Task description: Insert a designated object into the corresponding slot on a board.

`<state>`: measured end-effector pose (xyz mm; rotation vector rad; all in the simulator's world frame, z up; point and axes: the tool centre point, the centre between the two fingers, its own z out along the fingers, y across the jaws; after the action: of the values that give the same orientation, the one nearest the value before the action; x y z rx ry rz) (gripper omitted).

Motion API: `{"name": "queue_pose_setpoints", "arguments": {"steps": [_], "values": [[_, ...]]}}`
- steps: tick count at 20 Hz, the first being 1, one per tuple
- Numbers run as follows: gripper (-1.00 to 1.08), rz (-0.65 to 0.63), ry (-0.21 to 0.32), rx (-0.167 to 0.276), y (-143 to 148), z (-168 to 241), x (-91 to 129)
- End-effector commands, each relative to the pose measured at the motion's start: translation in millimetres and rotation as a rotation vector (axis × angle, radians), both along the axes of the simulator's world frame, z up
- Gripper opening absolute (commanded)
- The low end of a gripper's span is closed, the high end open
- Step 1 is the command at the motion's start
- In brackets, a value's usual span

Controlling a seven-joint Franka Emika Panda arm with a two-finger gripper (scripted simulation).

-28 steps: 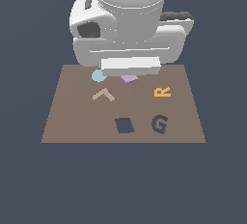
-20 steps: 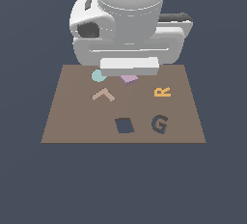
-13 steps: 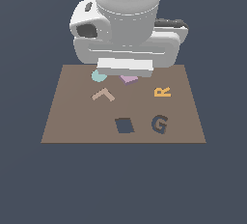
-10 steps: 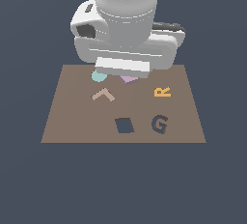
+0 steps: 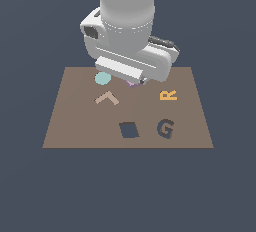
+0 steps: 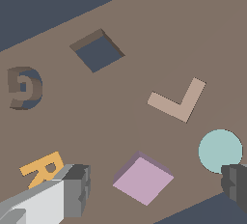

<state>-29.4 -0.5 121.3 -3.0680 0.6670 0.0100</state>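
A big grey robot arm [image 5: 127, 26] hangs over a flat brown board [image 5: 75, 131]. The tool [image 6: 154, 189] at the end of the arm is wide open, with one dark finger [image 6: 77, 189] on one side and the other finger [image 6: 236, 189] far away on the other side. It holds nothing. The little pink square block [image 6: 143, 178] lies flat on the board in the gap between the two fingers, and neither finger touches it. From the exterior view I can only see a small pink corner of the block [image 5: 131, 83] peeking out under the arm, near the far edge of the board. A teal disc [image 5: 102, 79] sits just beside the block, toward the exterior view's left. A tan L-shaped piece [image 5: 107, 98] lies a bit nearer to the front. The slot [image 5: 129, 130] is a dark tilted square hole close to the front edge of the board, well apart from the pink block. Nothing is in it. Right next to the slot, toward the exterior view's right, is a dark G-shaped hole [image 5: 165, 128]. An orange letter R [image 5: 168, 95] lies on the board behind the G.
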Motion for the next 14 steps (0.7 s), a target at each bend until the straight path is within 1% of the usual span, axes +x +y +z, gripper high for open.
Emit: {"name": "queue_pose_setpoints", "arguments": {"steps": [1,8,14], "values": [[1.0,-0.095,-0.001,-0.001,0,-9,-7],[1.0,-0.359,-0.002,-0.003,2,-33,-25],[1.0,-0.535,-0.004,-0.005,7,-49,-36]]}}
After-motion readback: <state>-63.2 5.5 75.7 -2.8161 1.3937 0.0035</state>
